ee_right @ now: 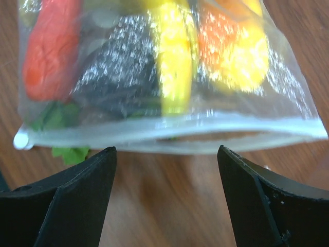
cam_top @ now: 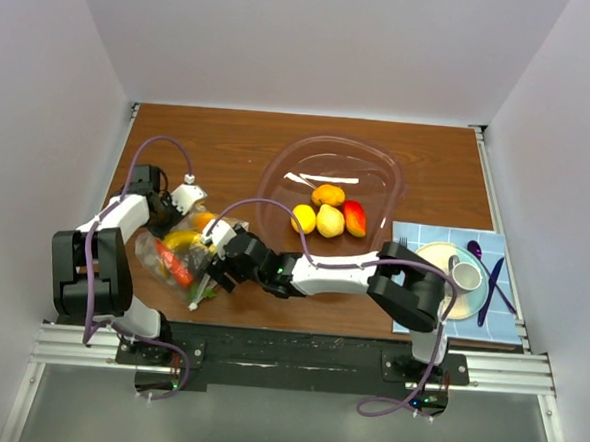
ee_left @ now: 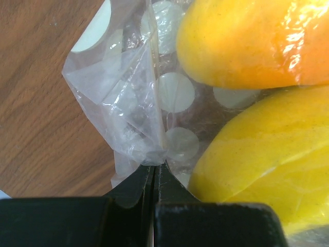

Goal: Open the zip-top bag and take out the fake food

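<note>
The zip-top bag (cam_top: 178,257) lies at the table's left, clear with white dots, holding yellow, orange and red fake food (cam_top: 179,261). My left gripper (cam_top: 181,206) is shut on a far corner of the bag (ee_left: 134,110); its jaws pinch the plastic beside yellow and orange fruit (ee_left: 257,154). My right gripper (cam_top: 212,273) is open just before the bag's zip edge (ee_right: 169,135), which bows slightly apart; its fingers (ee_right: 82,190) stand wide on either side, empty. A red piece (ee_right: 49,49) and a yellow piece (ee_right: 175,56) show inside the bag.
A large clear pinkish bowl (cam_top: 378,171) at the table's middle holds several toy fruits (cam_top: 327,215). At the right, a blue checked mat (cam_top: 501,324) carries a plate (cam_top: 428,254), a white cup (cam_top: 466,274) and purple cutlery (cam_top: 492,283).
</note>
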Robot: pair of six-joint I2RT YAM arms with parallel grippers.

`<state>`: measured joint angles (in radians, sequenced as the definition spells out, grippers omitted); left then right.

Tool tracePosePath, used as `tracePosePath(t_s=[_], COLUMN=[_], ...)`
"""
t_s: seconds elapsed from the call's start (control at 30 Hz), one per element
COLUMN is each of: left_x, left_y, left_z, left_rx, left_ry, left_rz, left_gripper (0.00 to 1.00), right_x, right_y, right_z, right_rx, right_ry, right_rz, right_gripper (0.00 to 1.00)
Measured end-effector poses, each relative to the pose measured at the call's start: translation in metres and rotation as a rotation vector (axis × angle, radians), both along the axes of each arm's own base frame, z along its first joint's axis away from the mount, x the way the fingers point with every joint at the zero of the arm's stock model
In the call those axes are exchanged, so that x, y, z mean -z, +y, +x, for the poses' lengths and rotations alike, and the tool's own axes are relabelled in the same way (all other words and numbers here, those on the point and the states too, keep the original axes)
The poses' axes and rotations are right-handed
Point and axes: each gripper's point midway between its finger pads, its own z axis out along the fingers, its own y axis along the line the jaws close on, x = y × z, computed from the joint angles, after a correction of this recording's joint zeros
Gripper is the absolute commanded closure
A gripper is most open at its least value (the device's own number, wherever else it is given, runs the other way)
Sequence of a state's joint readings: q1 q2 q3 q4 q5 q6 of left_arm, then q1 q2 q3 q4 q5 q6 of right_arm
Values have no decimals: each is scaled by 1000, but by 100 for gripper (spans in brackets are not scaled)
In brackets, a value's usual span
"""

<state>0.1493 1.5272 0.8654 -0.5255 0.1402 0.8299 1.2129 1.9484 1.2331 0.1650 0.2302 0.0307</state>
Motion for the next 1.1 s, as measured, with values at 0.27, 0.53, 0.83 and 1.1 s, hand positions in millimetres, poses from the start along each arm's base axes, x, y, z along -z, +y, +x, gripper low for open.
tracePosePath(t_s=[0.27, 0.53, 0.83, 1.1], left_x=[1, 1, 0, -3], left_y=[-9, -15, -8, 9], left_z=[-2, -4, 1, 13], left_rx=[27, 43, 21, -49], left_ry=[15, 26, 9, -4], left_rz=[-9, -26, 11, 39], left_gripper=[100, 100, 100, 100], right_x=[7, 9, 11, -36], right_y=[20, 24, -16, -55], right_z=[31, 35, 9, -20], right_rx=[7, -6, 27, 88], right_ry=[9, 51, 122, 120], right_rz=[17, 42, 47, 50], right_gripper=[30, 76, 90, 99])
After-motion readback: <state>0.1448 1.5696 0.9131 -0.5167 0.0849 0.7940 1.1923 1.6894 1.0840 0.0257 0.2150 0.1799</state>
